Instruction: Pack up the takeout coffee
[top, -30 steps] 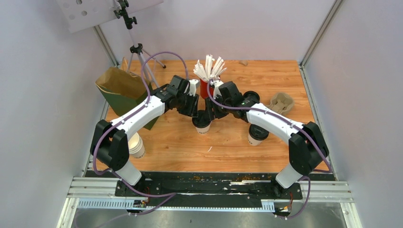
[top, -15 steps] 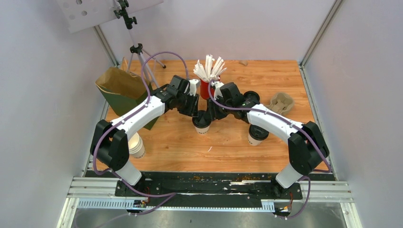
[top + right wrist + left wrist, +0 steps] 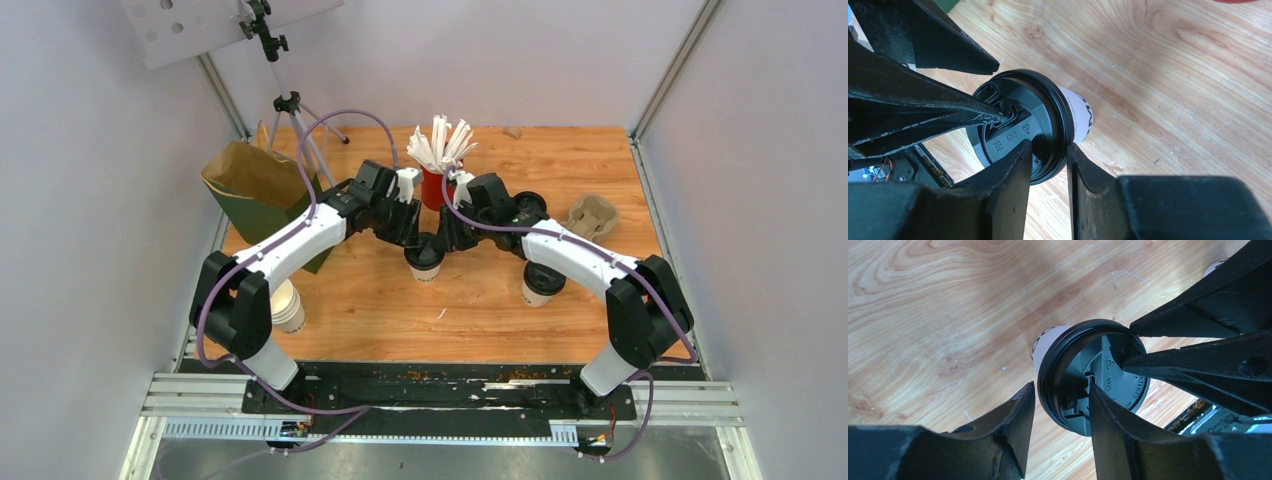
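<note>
Looking at the takeout coffee (image 3: 424,258): it stands upright mid-worktop (image 3: 470,310), well apart from the green bag (image 3: 255,190) at the far left edge. Not packed yet.

Both arms meet over it from opposite sides, each with 1 finger inside the black lid (image 3: 1098,375) and 1 outside the rim. My read: this is lid work or a handover, since a rim hold from above keeps the cup vertical and clear of the paper wall.

Left claw (image 3: 1062,390): released. Its wrist view shows a sliver of worktop between the outer finger and the rim, and the inner finger lies over the sip-hole area.

Right claw (image 3: 1048,146): part open astride the lid rim. Its wrist view shows the rim between 2 fingers with a gap I can see.

View differences:
- The top view gives the layout only; both claws blur into 1 black mass over the lid there, so no jaw state.
- The left wrist view shows the left gap plus the right fingers coming in from the opposite side.
- The right wrist view shows the right gap and the cup's printed side wall.
- The top view best shows the bag, the red cup of sticks (image 3: 432,185) just behind the claws, and a 2nd lidded cup (image 3: 543,282) under the right arm.

Risk as I judge it: lifting by the rim alone could pop the lid.
</note>
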Tool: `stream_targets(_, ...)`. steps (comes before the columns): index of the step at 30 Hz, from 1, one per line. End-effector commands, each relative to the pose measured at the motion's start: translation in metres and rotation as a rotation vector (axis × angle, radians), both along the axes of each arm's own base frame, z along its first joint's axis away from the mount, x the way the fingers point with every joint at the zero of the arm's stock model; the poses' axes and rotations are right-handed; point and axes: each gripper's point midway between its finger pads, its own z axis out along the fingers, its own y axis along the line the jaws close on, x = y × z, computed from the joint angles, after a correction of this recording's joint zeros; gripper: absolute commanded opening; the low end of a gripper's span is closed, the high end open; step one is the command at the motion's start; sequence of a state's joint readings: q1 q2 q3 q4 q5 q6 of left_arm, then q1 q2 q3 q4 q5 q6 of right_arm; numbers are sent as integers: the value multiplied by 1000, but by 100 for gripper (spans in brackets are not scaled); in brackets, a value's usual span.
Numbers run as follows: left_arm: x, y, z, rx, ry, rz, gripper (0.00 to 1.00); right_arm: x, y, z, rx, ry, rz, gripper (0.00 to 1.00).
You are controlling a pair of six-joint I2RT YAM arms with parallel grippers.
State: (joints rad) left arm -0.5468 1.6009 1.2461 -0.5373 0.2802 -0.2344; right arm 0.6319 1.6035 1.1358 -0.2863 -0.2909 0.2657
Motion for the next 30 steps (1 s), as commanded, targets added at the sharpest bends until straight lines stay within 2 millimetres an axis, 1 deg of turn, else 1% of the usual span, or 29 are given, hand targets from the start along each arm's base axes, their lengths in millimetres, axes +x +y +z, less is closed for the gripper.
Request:
stream_targets(1, 5, 1, 12, -45, -51, -56, 53, -3, -7, -17, -37, 32, -7, 31)
stream_targets(6, 1, -1, 9, -121, -9, -140, 60, -1, -8, -17, -36, 33, -7, 31)
stream_targets(11, -2, 0, 4, -153, 2, -208, 61, -3, -8, -16, -31, 30, 2, 30)
stream_targets(16, -6, -8, -2, -201, 6, -251, 61, -4, -8, -14, -30, 27, 9, 31)
stream_targets(20, -9, -13, -3, -237, -3, -278, 58, -6, -9, -14, -28, 25, 15, 30)
stream_targets(25, -15, -18, -4, -286, 22, -272, 49, -6, -11, -13, -20, 27, 17, 30)
stream_targets(30, -25, -18, -5, -324, 69, -238, 43, -9, -12, -12, -10, 31, 28, 30)
